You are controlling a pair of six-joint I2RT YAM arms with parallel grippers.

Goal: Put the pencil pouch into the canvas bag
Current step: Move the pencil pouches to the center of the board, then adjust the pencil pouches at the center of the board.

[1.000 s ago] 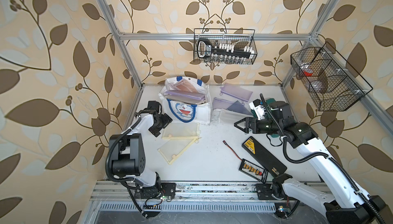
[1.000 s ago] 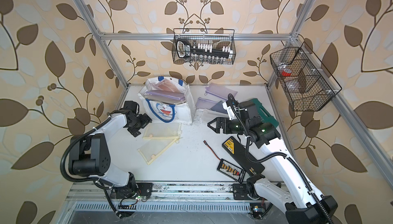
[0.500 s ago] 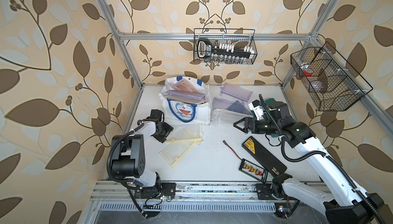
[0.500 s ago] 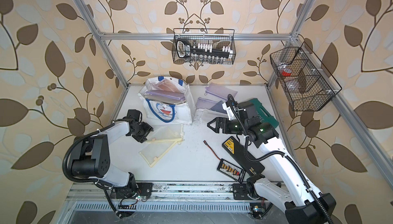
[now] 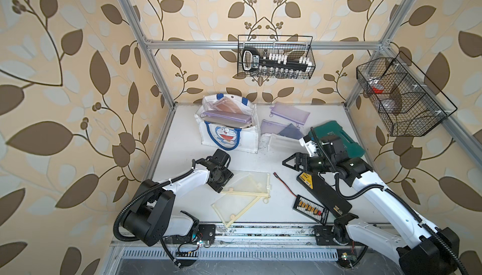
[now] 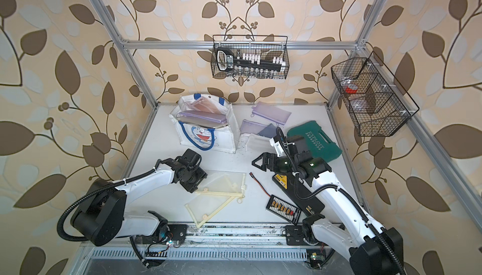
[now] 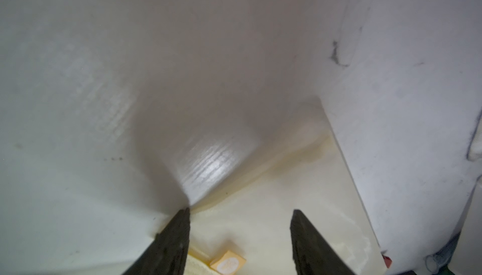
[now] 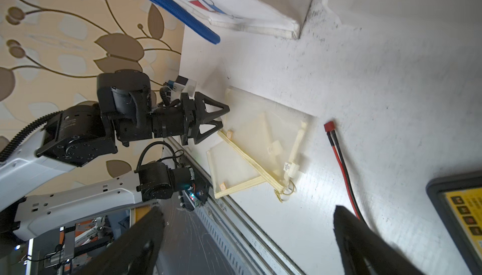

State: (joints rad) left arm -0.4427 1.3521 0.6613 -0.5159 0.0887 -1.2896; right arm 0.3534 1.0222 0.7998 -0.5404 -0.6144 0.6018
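I have the pencil pouch [image 5: 251,182], a cream see-through one, lying flat on the table [image 5: 182,143] in front of the canvas bag [image 5: 227,138], on the side its cat-face pocket looks toward. It is near the bag but not touching it. In both top views its long side runs roughly along the bag's front [image 6: 200,136], and the edge away from the bag overlaps a second cream pouch [image 5: 230,207] that sits farther out from the bag.

My left gripper [image 5: 221,179] is down at the pouch's left end, out in front of the bag's left front corner. From the right wrist camera I see its two black fingers [image 8: 214,109] reaching onto that corner of the pouch [image 8: 260,119] from off its side, standing part-way apart. The left wrist camera is close in. One fingertip [image 7: 180,224] sits right at the pouch's edge, where the material ridges up in a crease. The other fingertip [image 7: 302,229] is over the pouch's face [image 7: 260,221], and the cream surface shows flat in the gap. I can't tell whether the tips press on the pouch or stand just above it.

My right gripper [image 5: 287,162] hangs above the table off to the bag's right, farther out than the bag's front. It is well apart from the pouch, with its fingers spread wide.
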